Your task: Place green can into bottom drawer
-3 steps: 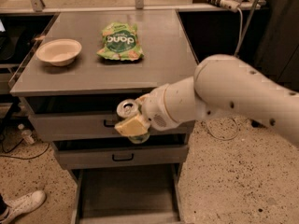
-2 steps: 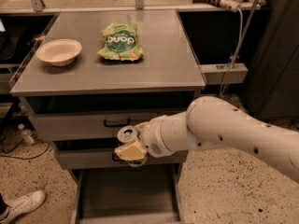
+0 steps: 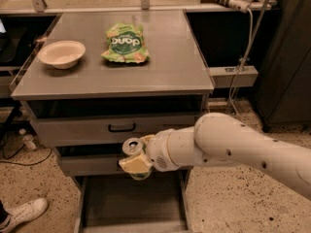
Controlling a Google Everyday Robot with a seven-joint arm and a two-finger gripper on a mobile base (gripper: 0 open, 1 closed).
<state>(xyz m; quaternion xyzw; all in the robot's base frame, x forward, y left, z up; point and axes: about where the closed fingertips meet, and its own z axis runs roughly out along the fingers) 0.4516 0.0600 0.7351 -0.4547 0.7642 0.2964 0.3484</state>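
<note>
Cabinet (image 3: 175,67): grey, three drawers, its top well above and behind the jaws. Arm (image 3: 243,144): fat white link reaching in from the jaws' right, across the cabinet front.

Bottom drawer (image 3: 131,203): pulled out, a flat grey tray right under the jaws, a little toward me. Its floor looks bare from here. Top drawer (image 3: 77,130) with the black handle is above the jaws. Middle drawer (image 3: 82,165) is just behind them at about the same height.

Snack bag (image 3: 125,42): green, lying flat on the cabinet top, far above the jaws. It has a white word that looks like "dang", last letter unclear. Bowl (image 3: 61,54) is up and left of the jaws on the same top. Shoe (image 3: 26,211) is on the floor, down and well left.

Gripper (image 3: 135,161): in front of the middle drawer, above the open tray, jaws clamped on the green can (image 3: 132,146). A yellowish finger sits across the can's side.

The can is held in the jaws, off any surface, long axis roughly upright with the silver top and pull tab facing up. I can't read any label on it.

What matters now: the target lies straight down from the jaws. My call is a short vertical drop into the tray, then release. The risk is releasing too high, so the can tips and rolls on the flat floor.
</note>
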